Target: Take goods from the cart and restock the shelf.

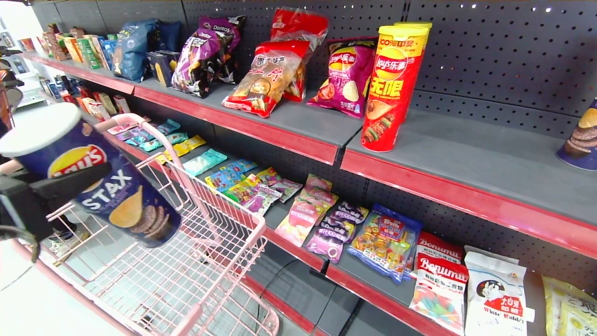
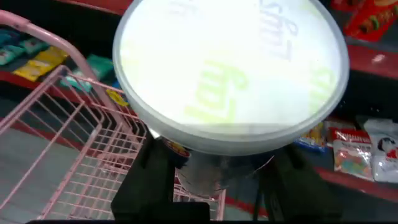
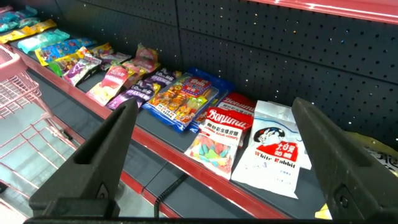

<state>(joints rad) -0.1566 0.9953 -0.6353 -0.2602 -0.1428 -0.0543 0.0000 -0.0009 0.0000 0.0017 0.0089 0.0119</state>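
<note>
Plainly, the blue chip can is clamped in the left pincer above the pink cart; its white lid is seen from the wrist. The right pincer is spread apart near the lower shelf.

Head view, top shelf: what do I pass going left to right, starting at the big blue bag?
Blue bag → purple chip bags → red-topped snack bags → magenta chip bag → red-and-yellow chip canisters → blue canister at the right edge.

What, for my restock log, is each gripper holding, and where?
The left gripper clamps the blue chip can by its sides, nearer the lid; the right gripper is open, empty.
</note>
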